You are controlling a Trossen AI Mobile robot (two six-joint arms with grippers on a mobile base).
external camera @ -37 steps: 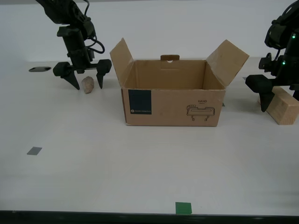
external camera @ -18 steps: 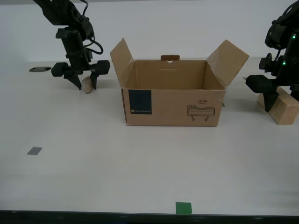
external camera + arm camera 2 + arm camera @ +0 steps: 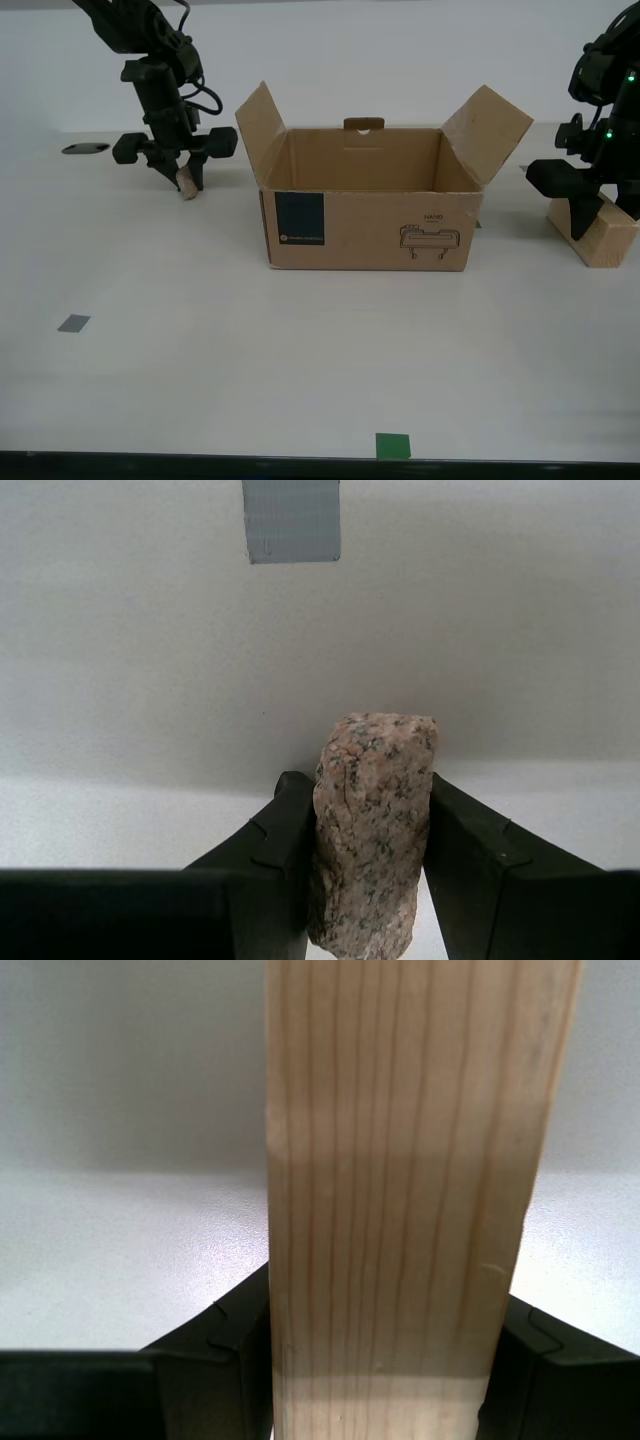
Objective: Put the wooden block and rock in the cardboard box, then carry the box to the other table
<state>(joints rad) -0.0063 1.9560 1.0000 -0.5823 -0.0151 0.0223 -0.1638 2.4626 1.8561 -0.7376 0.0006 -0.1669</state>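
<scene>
The cardboard box (image 3: 370,228) stands open in the middle of the table, flaps up and its inside bare as far as I can see. At the exterior view's left my second gripper (image 3: 183,178) points down, shut on the rock (image 3: 187,184). In the second wrist view the speckled pinkish rock (image 3: 370,830) sits squeezed between both fingers (image 3: 275,840) of my second gripper (image 3: 365,800). At the exterior view's right my first gripper (image 3: 585,215) is shut on the wooden block (image 3: 605,238), which rests on the table. Pale wood grain of the wooden block (image 3: 400,1160) fills the first wrist view, with a finger touching each side.
A grey tape square (image 3: 73,323) and a green one (image 3: 392,446) mark the off-white tabletop nearer the camera. A dark oval (image 3: 85,148) lies behind my second gripper. Another grey square (image 3: 292,520) shows beyond the rock.
My second gripper's fingers have closed from wide apart onto the rock. My first gripper has closed on the wooden block, and the block has turned a little on the table.
</scene>
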